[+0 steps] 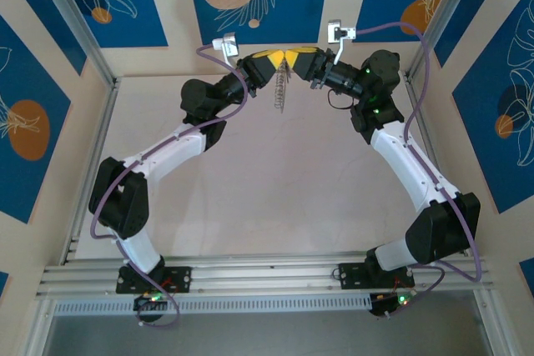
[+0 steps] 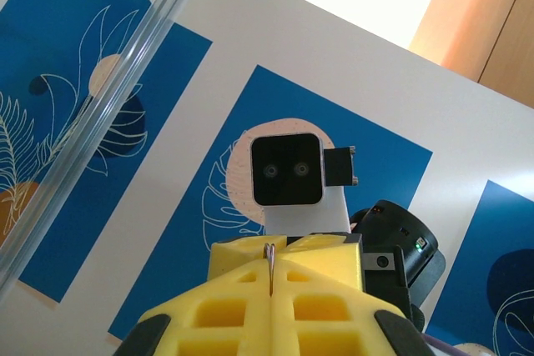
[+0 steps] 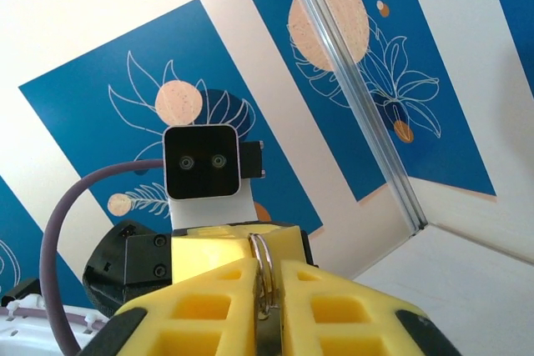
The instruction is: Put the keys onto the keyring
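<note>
Quick tally here: two arms, left arm [image 1: 167, 152] and right arm [image 1: 409, 164]; two grippers, left gripper [image 1: 278, 58], right gripper [image 1: 292, 57]; one keyring [image 1: 279, 93].

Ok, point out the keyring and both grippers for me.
keyring [image 1: 279, 96], top external view, on its ridged coil hanging below the grippers.
left gripper [image 1: 277, 59], top external view, at its yellow fingertips.
right gripper [image 1: 294, 57], top external view, at its yellow fingertips.

The right gripper [image 3: 267, 269] has its yellow fingers [image 3: 334, 306] pressed together on a grey keyring [image 3: 264, 263], and the keyring's doubled wire loop sticks up from the seam between them. Just beyond, tip to tip, is the left gripper [image 3: 238, 243], with its square black camera [image 3: 203, 162] facing this way. A purple cable [image 3: 62, 223] arcs at the left. Behind are blue leaf-patterned wall panels [image 3: 108, 81] and a slanting metal post [image 3: 359, 97].
</note>
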`<state>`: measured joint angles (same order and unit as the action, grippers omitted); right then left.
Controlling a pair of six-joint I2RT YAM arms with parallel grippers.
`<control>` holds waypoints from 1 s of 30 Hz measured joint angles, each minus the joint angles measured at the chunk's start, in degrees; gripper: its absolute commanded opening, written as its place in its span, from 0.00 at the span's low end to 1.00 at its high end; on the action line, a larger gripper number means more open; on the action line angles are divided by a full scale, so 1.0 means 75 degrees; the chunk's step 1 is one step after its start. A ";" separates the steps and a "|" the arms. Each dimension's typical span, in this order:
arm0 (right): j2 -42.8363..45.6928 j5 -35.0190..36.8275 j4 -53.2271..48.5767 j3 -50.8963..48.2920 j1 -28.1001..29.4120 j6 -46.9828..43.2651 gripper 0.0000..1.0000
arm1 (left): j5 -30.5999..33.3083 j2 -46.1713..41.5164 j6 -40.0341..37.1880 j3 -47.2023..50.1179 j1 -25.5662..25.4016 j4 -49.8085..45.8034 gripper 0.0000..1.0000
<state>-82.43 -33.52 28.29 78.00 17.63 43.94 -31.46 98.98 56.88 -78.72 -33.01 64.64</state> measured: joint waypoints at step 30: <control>0.0003 -0.1256 -0.4089 0.1174 -0.0903 -0.2742 0.00 | -0.1445 -0.1005 -0.1781 -0.0248 0.0688 -0.2559 0.51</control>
<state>-82.41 -42.94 -2.37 86.80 10.85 23.38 -42.30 91.44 43.53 -80.58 -27.86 45.45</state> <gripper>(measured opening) 0.066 0.509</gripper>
